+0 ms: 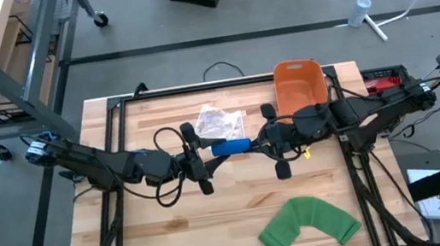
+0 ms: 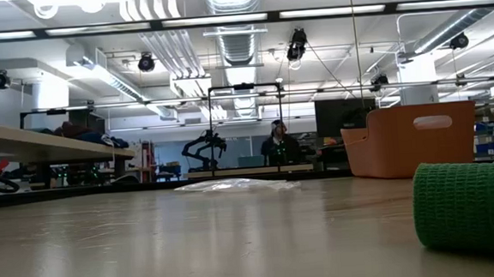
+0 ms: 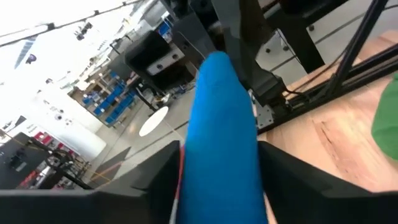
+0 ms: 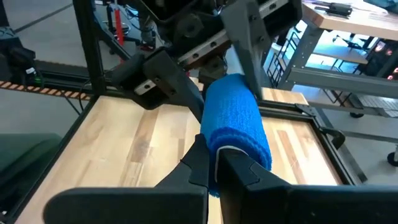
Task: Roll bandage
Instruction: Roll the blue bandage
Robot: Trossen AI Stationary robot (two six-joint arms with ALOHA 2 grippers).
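Right hand pinching blue bandage, left hand [image 1: 197, 154] still open around its end; no legible writing.

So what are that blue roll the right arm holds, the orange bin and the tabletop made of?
The blue bandage roll looks like soft knitted or crepe fabric: its surface shows a woven, ribbed texture. The orange bin seems to be smooth moulded plastic, with a matte, even colour and a cut-out handle. The table looks like pale wood planks, with visible grain and seams.

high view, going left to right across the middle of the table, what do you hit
left gripper → blue bandage roll, held by the right gripper only → right gripper. Plastic wrapper, orange bin and green bandage lie off that line.
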